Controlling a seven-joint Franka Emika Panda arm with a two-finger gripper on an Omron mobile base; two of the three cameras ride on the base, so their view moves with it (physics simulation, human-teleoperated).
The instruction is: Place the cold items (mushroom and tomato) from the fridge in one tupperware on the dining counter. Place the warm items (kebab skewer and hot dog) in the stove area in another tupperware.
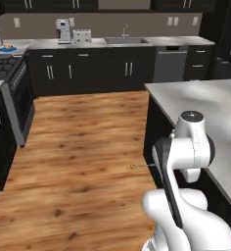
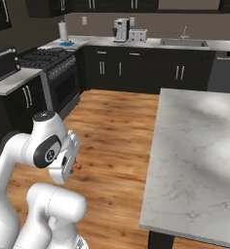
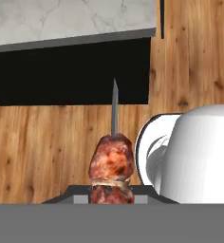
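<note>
End effector [image 3: 112, 197] closed on the skewer [image 3: 111, 166] (browned meat chunks, metal tip pointing to 12 o'clock), held above the floor [image 3: 47, 147]; worktop [image 3: 61, 21] edge lies beyond at 12 o'clock.

White arm [image 2: 48, 146] folded low over its base, jaws closed.

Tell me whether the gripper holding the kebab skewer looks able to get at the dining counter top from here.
Probably yes: the gripper is shut on the kebab skewer, folded low beside the dining counter, whose near surface lies bare with nothing between.
</note>
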